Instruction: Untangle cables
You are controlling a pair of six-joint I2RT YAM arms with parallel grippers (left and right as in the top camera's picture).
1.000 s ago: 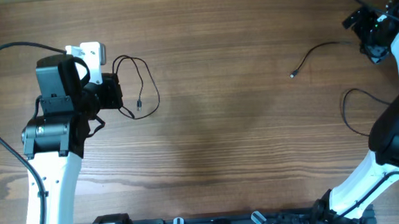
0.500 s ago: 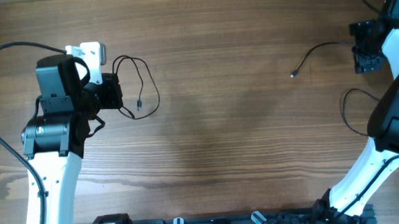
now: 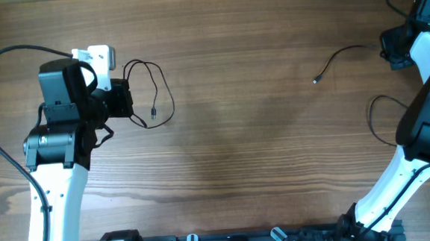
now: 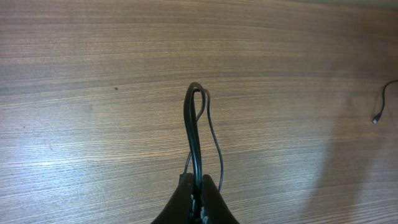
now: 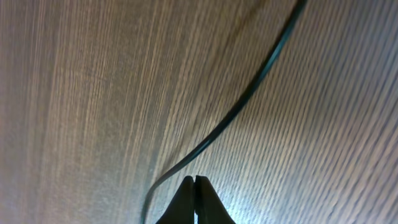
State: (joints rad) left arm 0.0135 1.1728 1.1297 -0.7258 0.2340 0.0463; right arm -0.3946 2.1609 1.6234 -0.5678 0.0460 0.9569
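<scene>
Pinching looped cable, L end effector; 2nd cable far right.

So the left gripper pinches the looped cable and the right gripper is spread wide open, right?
No: the right gripper is shut, closed tight beside the second cable, as the right wrist view shows. The left gripper does pinch the looped cable.

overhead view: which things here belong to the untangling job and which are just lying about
For the job:
looped cable, pinched in the left gripper
second cable, running past the shut right gripper

Just there:
thick arm cables, part of the robot
wooden table
</scene>
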